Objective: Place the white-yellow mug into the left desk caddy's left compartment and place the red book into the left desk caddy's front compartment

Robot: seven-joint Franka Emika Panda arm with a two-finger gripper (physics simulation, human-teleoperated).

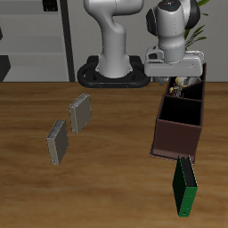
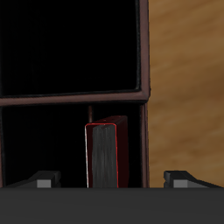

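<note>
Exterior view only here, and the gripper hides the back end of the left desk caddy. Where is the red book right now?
Observer: The wrist view shows the red book standing upright inside a section of the left desk caddy, close to a divider.
Operator: Is the gripper clamped on it?
Observer: No. The gripper is open, and its fingers stand clear of the book on both sides.
</note>
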